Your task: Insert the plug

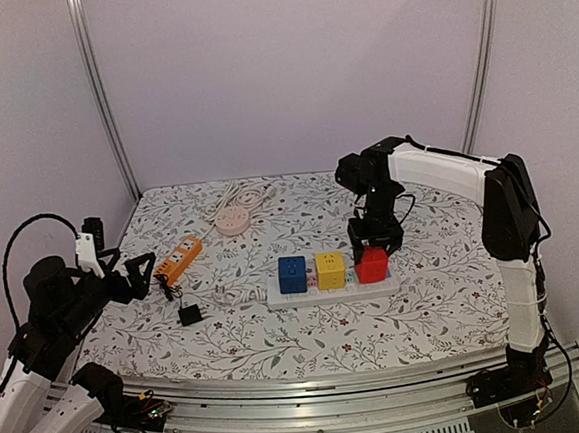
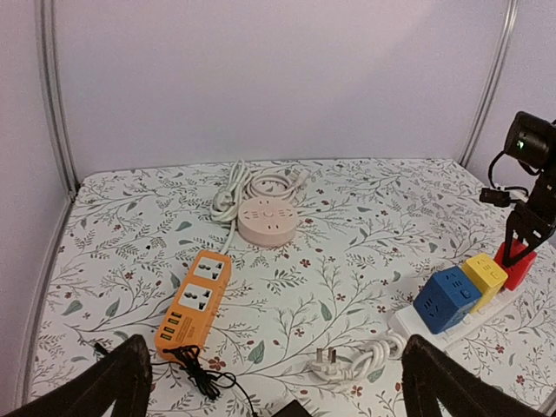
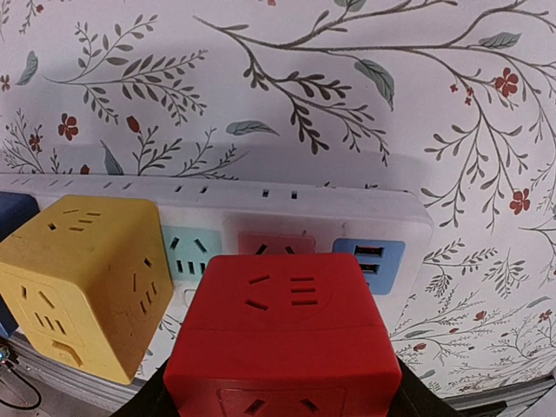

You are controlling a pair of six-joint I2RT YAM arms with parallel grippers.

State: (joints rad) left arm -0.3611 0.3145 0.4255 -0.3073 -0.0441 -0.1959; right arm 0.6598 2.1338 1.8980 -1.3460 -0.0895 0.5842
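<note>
My right gripper (image 1: 374, 238) is shut on a red cube plug (image 1: 372, 265), holding it at the right end of the white power strip (image 1: 276, 300). In the right wrist view the red cube (image 3: 282, 339) fills the space between my fingers (image 3: 408, 395). The strip's pink socket (image 3: 276, 243) shows just beyond the cube, next to a blue USB panel (image 3: 368, 261). Whether the cube's pins are in the socket is hidden. A yellow cube (image 1: 330, 269) and a blue cube (image 1: 292, 273) sit plugged in on the strip. My left gripper (image 1: 139, 273) is open and empty at the left edge.
An orange power strip (image 2: 195, 300) with a black cable lies at the left. A pink round socket (image 2: 269, 219) with a coiled white cord is behind it. A loose white plug (image 2: 328, 363) and a black adapter (image 1: 190, 315) lie near the white strip's left end.
</note>
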